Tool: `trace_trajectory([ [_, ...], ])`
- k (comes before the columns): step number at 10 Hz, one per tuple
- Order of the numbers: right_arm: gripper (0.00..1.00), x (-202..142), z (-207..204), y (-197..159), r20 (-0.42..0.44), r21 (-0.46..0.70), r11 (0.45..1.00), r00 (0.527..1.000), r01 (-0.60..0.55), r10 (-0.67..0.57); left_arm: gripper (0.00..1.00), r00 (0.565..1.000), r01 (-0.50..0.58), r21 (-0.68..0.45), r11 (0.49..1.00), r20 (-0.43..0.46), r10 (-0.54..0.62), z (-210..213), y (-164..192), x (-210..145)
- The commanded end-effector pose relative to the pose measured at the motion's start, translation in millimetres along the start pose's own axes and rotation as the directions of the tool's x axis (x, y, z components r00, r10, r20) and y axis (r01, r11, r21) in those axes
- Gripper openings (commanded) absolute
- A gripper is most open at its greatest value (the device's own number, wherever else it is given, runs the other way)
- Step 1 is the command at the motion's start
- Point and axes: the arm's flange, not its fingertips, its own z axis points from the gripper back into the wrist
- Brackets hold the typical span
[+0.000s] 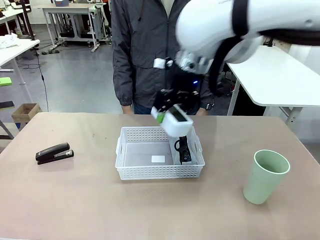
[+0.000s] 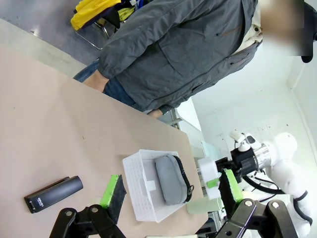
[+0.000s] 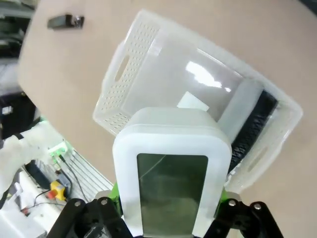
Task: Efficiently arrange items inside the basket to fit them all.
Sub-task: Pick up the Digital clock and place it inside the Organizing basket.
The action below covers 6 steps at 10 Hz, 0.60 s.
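Basket [image 1: 160, 172] of white perforated plastic sits in the middle of the table [image 1: 75, 205], its long side facing the robot, with a person [image 1: 142, 50] in a dark grey jacket standing just behind the far edge. Inside it, the grey pouch [image 2: 168, 173] stands on its edge along the right-hand wall, its black strap showing at the near end. The rest of the floor is bare apart from a small white label [image 1: 158, 159]. The right gripper [image 1: 172, 112] reaches in from above and is clamped on the white box [image 3: 171, 148], a green pad pressed against each of its sides. The box hangs tilted in the air over the far right part of the basket, above the pouch and clear of the floor. From the right wrist, the box has rounded corners and a dark window panel, with the basket's open interior beyond it. The stapler [image 1: 54, 153] lies flat on the table well to the left of the basket, and the green cup [image 1: 266, 176] stands upright on the table well to its right. The left gripper [image 2: 171, 179] hangs high over the table with its fingers spread wide and nothing between them, pointing nearly level across the table.
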Motion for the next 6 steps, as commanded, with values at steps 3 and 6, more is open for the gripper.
trace_trajectory([
  [3,0.78,33.2,-84.7,45.5,-0.028,-0.087,0.973,0.977,-0.213,0.212,1.00,1.000,0.008,-0.010,1.000,0.002,-0.008,0.4,-1.0,-0.9],
  [6,0.78,39.2,-132.1,48.6,-0.075,-0.131,0.924,0.933,-0.360,0.353,1.00,1.000,0.008,-0.010,1.000,0.002,-0.008,0.4,-1.0,-0.9],
])
